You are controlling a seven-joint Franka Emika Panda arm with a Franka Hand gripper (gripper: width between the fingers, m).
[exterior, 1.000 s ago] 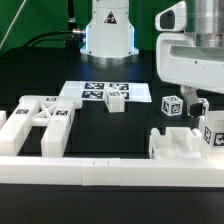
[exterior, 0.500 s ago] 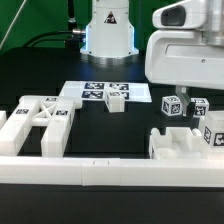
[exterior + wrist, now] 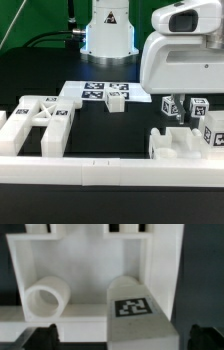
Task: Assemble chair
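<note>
Gripper (image 3: pixel 122 336) fingers spread, holding 0, hang over the tagged post (image 3: pixel 133 308) at the notched block (image 3: pixel 178 146) on exterior view's right; centre on post, drop straight, pinch w/o bumping the round peg (image 3: pixel 44 296) beside it.

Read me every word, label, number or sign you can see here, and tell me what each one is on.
No words, brands or numbers can be read anywhere.
On the marker board: square black-and-white tags, patterns only.
On the chair parts: the same kind of tags, too small to make out.
On the tagged part in the wrist view: one blocky tag, no letters.
</note>
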